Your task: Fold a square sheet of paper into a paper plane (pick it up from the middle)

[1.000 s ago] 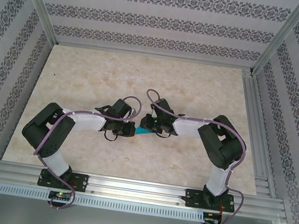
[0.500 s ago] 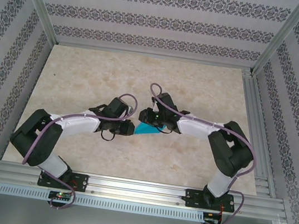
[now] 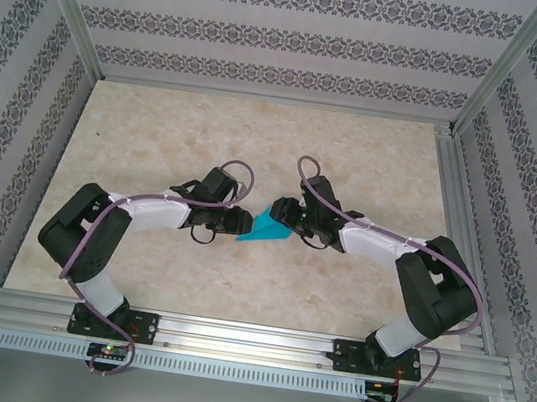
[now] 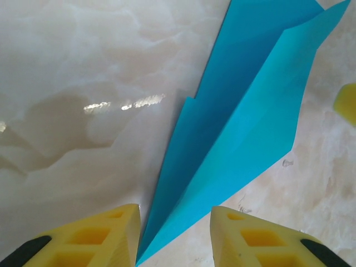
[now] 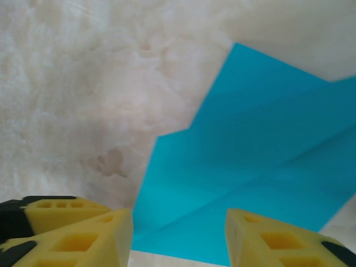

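Note:
The square sheet of paper, folded into a turquoise paper plane point(image 3: 266, 228), lies flat on the marble table point(image 3: 157, 134) between the two arms, its sharp tip toward the left arm. My left gripper point(image 3: 242, 222) is open at that tip. In the left wrist view the tip of the plane point(image 4: 250, 111) lies between the yellow fingers point(image 4: 105, 239) of the left gripper point(image 4: 175, 233), with a gap on the right side only. My right gripper point(image 3: 282, 210) is open at the wide tail. The right wrist view has the tail of the plane point(image 5: 250, 156) in front of the right gripper point(image 5: 179, 233), ungripped.
Aluminium frame posts point(image 3: 65, 9) and patterned walls point(image 3: 293, 38) close in the table on three sides. A metal rail point(image 3: 248, 338) runs along the near edge by the arm bases. Bare marble lies behind and to both sides of the plane.
Both grippers have gone from shut to open and let go of the plane. The two grippers have drawn apart, and the plane now lies flat on the table.

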You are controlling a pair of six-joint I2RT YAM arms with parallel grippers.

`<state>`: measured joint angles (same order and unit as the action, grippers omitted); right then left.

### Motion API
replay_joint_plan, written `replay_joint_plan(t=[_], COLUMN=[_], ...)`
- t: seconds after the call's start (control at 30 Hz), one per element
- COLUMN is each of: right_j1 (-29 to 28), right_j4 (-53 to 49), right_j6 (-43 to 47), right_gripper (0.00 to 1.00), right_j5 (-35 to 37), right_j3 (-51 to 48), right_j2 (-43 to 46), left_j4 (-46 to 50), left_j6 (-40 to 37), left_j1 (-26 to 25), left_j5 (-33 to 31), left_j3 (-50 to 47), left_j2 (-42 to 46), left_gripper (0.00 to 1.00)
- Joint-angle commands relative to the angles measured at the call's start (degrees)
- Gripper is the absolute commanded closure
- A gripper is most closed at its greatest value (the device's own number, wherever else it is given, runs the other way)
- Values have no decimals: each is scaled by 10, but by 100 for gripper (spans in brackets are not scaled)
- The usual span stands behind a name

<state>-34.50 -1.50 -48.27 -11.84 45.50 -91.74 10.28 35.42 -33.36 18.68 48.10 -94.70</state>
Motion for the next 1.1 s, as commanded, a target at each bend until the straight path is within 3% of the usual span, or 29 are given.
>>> replay_joint_plan(t=[0.0,0.8,1.07], right_j1=[8,19,20], right_j4=[62,143,268], right_j6=[-50,-126,-165], right_gripper=[51,53,65], right_j5=[-5,-2,-26], right_j3=[-11,-6,-21], right_j2=[-1,-94,-125], left_j4=[-15,2,7], left_j6=[-8,3,15], left_j1=[8,20,31], left_j5=[2,-14,-32], left_j3=[19,28,14], left_j2=[-12,-34,-9], left_gripper=[60,58,58])
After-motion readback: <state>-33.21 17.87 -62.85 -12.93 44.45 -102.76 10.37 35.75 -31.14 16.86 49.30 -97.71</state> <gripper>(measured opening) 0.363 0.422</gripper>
